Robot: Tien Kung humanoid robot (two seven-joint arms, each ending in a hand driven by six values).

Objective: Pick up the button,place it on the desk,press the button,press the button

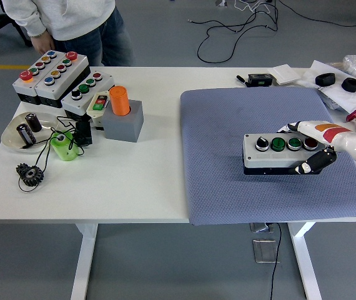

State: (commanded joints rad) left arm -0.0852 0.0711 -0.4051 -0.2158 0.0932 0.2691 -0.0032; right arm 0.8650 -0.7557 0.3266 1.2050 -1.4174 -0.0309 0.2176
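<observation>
A grey button box [275,154] with a black knob, two green buttons and a red button sits low over the blue-grey mat [228,125]. I cannot tell if it touches the mat. My right hand [312,150] comes in from the right edge and is shut on the box's right end, fingers over the top, thumb below. My left hand is out of view.
At the far left stand several other button boxes [50,75], a grey block with an orange cylinder [120,103], a plate of batteries [25,131], a green roll [62,147] and a black gear [29,174]. A person [65,25] stands at the far left side. Small black items lie at the back right.
</observation>
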